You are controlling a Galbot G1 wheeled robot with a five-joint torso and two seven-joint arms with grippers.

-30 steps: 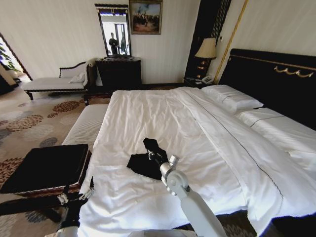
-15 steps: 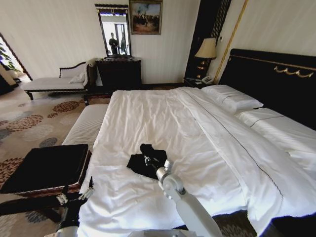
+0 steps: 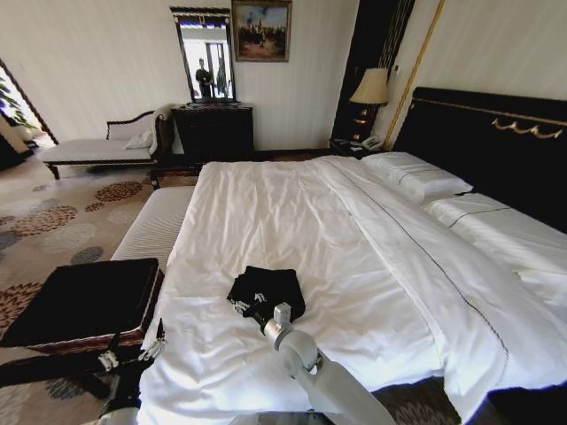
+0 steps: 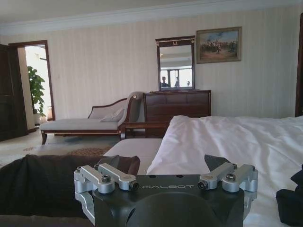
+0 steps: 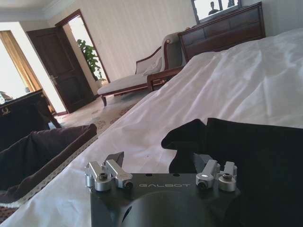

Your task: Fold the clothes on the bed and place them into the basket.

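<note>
The black T-shirt (image 3: 271, 287) lies bunched in a compact shape on the white bed (image 3: 354, 221), near its front left part. My right gripper (image 3: 247, 306) is low at the shirt's near left edge. In the right wrist view it (image 5: 156, 160) stands open, with the black fabric (image 5: 255, 146) draped against one finger and the other finger over bare duvet. The basket (image 3: 84, 297), lined in black, sits left of the bed. My left gripper (image 3: 131, 352) hovers open by the basket's near right corner, and the left wrist view shows it (image 4: 163, 161) above the lining (image 4: 42, 184).
A striped white bench (image 3: 155, 226) runs along the bed's left side behind the basket. A chaise longue (image 3: 97, 146) and dark dresser (image 3: 213, 128) stand at the far wall. The black headboard (image 3: 487, 133) and pillows (image 3: 416, 177) are at the right. Patterned carpet lies to the left.
My right gripper has come down and toward the bed's near left. The flap of shirt it held raised now lies folded flat on the rest. The left arm has not moved.
</note>
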